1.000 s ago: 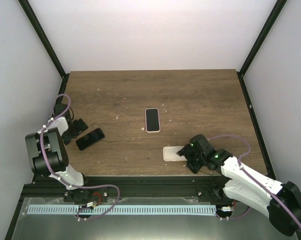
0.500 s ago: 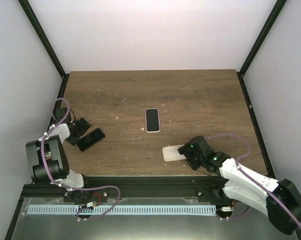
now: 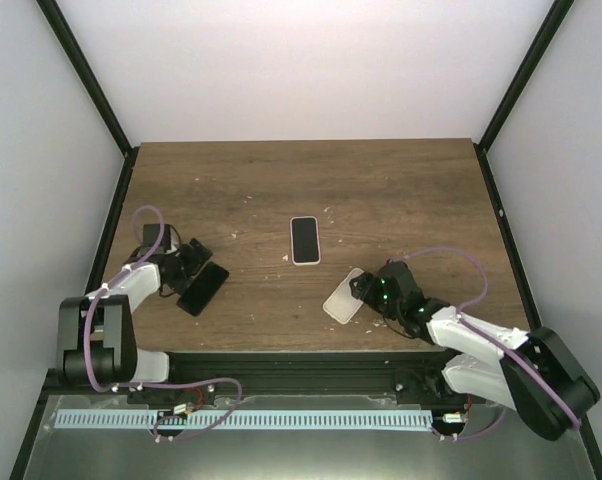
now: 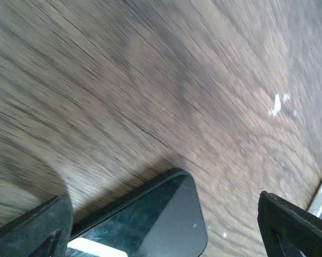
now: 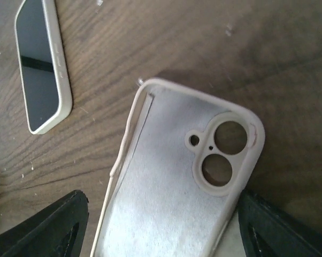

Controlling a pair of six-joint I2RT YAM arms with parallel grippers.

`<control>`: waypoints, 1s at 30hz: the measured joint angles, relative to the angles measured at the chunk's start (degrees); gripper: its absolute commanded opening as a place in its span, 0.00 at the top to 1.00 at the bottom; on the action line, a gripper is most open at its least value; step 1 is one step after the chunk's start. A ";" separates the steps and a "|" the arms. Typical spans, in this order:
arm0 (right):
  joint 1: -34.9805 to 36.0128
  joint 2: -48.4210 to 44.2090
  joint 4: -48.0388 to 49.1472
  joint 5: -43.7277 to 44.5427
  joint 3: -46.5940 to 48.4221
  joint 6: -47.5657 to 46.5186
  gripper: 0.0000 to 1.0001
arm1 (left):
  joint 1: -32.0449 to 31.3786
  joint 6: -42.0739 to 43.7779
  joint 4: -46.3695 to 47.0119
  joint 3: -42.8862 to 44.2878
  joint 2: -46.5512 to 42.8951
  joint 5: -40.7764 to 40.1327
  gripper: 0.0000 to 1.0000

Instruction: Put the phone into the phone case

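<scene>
Left, the glossy slim phone (image 3: 203,288) is all black. Right, the open soft case (image 3: 343,296) is cream, greyish inside. The wood-grain surface (image 3: 381,190) is dark brown.

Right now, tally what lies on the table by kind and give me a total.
bare black phone: 1
phone already in a cream case: 1
empty cream case: 1
Total: 3
</scene>
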 measured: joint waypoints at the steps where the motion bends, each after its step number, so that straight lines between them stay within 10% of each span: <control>1: -0.72 1.42 1.75 -0.63 0.20 -1.84 0.22 | -1.44 -0.50 0.09 0.00 0.02 0.17 0.05; 14: -4.44 21.35 12.66 -11.34 10.29 -18.91 0.28 | -15.54 2.36 -9.51 1.77 -1.38 -8.46 0.07; 30: -4.46 1.84 2.71 -12.26 10.19 -21.16 0.25 | -22.08 13.31 -25.73 12.20 0.00 -22.45 0.00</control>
